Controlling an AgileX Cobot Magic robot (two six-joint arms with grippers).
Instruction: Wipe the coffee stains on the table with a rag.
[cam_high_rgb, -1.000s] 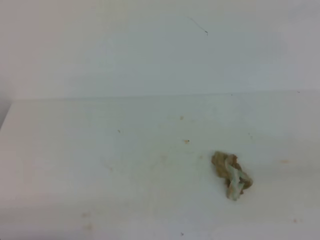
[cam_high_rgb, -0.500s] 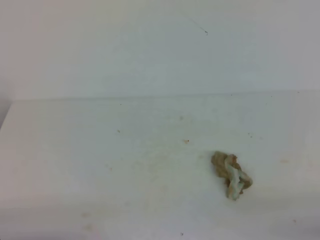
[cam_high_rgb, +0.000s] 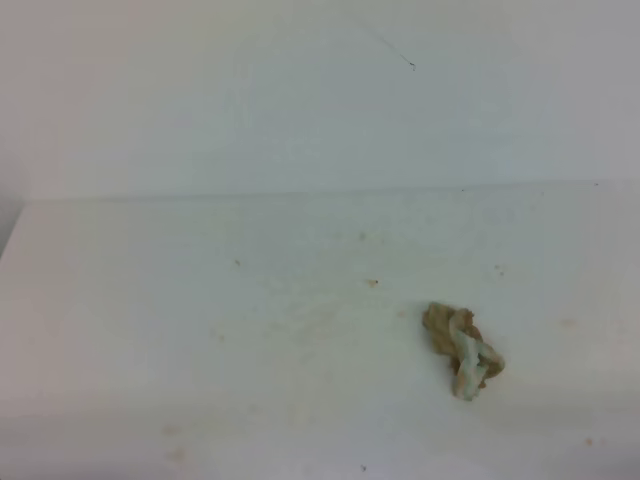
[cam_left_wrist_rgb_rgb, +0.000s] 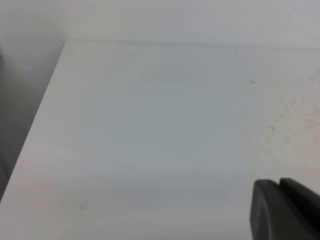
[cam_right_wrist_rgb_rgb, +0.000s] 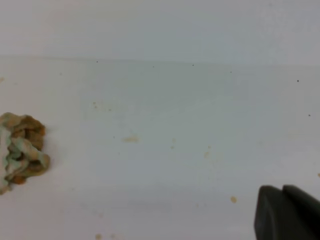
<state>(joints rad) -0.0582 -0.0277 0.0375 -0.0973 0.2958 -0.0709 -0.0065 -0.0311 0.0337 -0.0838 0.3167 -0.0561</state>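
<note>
- The rag (cam_high_rgb: 463, 350) lies loose on the tabletop (cam_high_rgb: 200, 300), right of centre in the high view, a lumpy wad of pale green cloth soiled brown; nothing of mine touches it.
- From my right wrist camera the rag (cam_right_wrist_rgb_rgb: 21, 150) sits at the far left, well apart from my right tool (cam_right_wrist_rgb_rgb: 287, 212), of which only a dark corner shows at the lower right.
- My left tool (cam_left_wrist_rgb_rgb: 285, 210) is likewise only a dark corner at the lower right of its view, over bare tabletop (cam_left_wrist_rgb_rgb: 150, 125).
- I cannot tell whether either tool is spread or pressed together; neither is pinching anything I can see.
- I see no large blotch anywhere, only small brown coffee stains: one speck near the middle (cam_high_rgb: 372, 283), faint ones near the front edge, and several scattered across the right wrist view (cam_right_wrist_rgb_rgb: 131, 139).
- My judgement: the main wiping looks done, and the specks remain.
- Risk: the rag is already heavily soiled, so dragging it over clean surface could smear brown back on.
- Risk: the wad is small and bunched, so a grab slightly off centre could catch one fold and let the rest trail or drop.
- Risk: the specks are pale and easy to miss, so a pass could skip them.
</note>
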